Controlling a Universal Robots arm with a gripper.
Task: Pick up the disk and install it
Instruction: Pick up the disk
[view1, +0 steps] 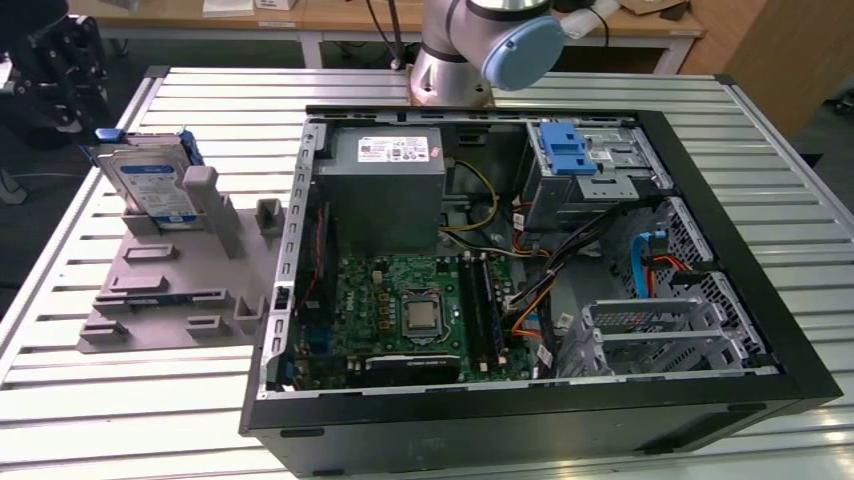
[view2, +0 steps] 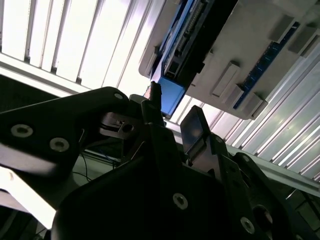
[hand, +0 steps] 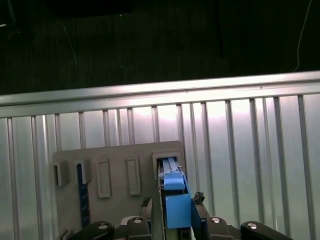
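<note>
Exterior view: disk (view1: 147, 180) upright in grey fixture block (view1: 174, 290) on slatted table (view1: 80, 400), at exterior view's left of open computer case (view1: 534, 250); dark gripper (view1: 56, 80) near disk's blue top corner; arm base (view1: 461, 50) behind case. First wrist view: blue caddy end (hand: 175, 202) sits between two fingertips (hand: 198, 198), fixture slots alongside. Second wrist view: fingers parted slightly wider than caddy end; nothing held; contact with caddy not discernible.
</note>
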